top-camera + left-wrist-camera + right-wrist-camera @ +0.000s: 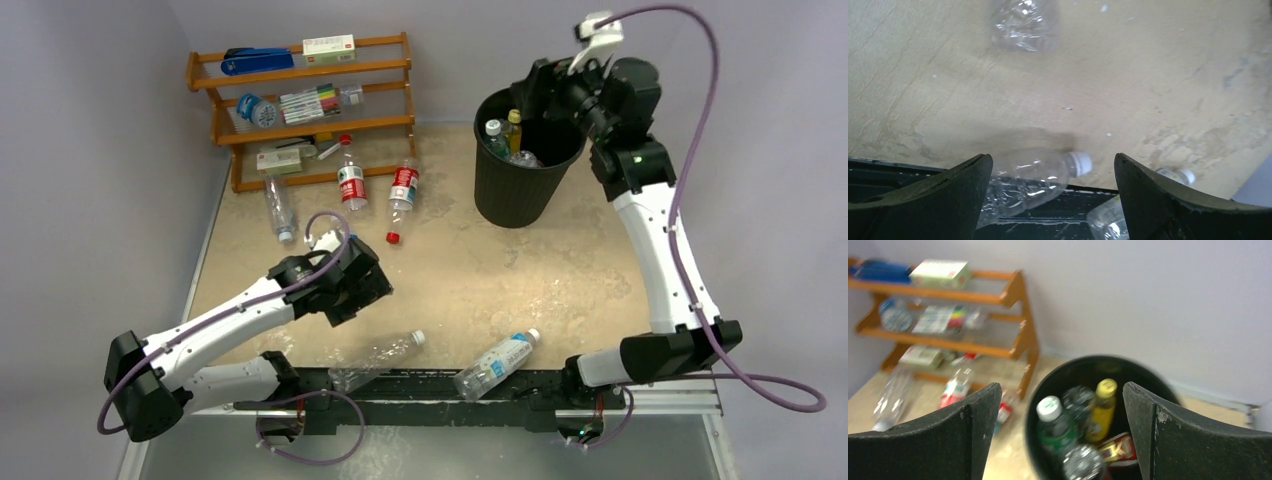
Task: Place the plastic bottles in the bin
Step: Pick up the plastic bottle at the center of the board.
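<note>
The left gripper (1053, 165) is held wide open and empty above a clear bottle (1030, 180) lying at the table's (450, 270) near edge. Beside it, a blue-labelled bottle (497, 363) is seen lying. The right gripper (1062, 390) is spread open and empty over the black bin (515, 195), in which a green bottle (1053, 427) and a yellow bottle (1102, 410) are contained.

The surface (560, 270) looks like pale, matt board, mottled and scuffed. The bin (515, 195) is black plastic, ribbed down its wall, with a dull sheen. The bottle (375, 358) by the arm bases is thin clear plastic, crinkled and glossy, with a white cap. The rack (300, 72) is smooth orange-brown wood. The fingers (943, 200) of the left end effector (1052, 159) are matt black, faintly grainy and worn at the edges. The right arm (655, 250) has a smooth white plastic shell.
</note>
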`<action>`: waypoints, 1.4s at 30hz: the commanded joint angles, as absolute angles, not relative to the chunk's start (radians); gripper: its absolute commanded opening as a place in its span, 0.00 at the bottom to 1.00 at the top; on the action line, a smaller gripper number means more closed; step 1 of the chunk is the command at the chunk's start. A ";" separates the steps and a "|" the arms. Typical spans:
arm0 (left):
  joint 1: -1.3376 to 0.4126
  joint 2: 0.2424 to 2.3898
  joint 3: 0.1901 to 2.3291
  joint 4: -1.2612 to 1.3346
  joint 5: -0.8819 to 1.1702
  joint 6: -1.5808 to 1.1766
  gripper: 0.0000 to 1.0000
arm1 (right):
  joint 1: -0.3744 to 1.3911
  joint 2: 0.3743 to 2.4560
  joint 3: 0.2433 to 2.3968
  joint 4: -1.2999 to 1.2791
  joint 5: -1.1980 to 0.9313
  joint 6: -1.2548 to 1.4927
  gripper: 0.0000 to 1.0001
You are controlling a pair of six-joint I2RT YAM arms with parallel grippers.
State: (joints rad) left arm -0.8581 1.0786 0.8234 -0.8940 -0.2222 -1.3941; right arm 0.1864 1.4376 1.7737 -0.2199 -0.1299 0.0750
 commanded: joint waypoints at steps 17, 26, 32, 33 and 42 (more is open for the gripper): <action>-0.860 0.748 1.015 -1.099 -0.433 -1.384 0.93 | 0.801 1.613 1.216 0.008 -0.283 0.420 0.91; -0.860 0.677 0.991 -1.063 -0.364 -1.250 0.94 | 0.839 1.911 1.406 0.054 -0.362 0.450 0.91; -0.860 0.712 0.971 -1.051 -0.309 -1.168 0.94 | 0.870 2.044 1.532 0.012 -0.384 0.435 0.92; -0.860 0.724 0.962 -1.049 -0.299 -1.151 0.94 | 0.876 2.061 1.553 0.004 -0.388 0.432 0.92; -0.861 0.755 0.952 -1.067 -0.275 -1.071 0.95 | 0.922 2.203 1.654 -0.137 -0.301 0.379 0.94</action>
State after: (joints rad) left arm -0.8581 0.7612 0.9497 -1.0798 -0.2897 -1.1358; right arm 0.9066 2.1643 1.5929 -0.0490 -0.3519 0.4168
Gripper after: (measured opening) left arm 0.944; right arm 0.933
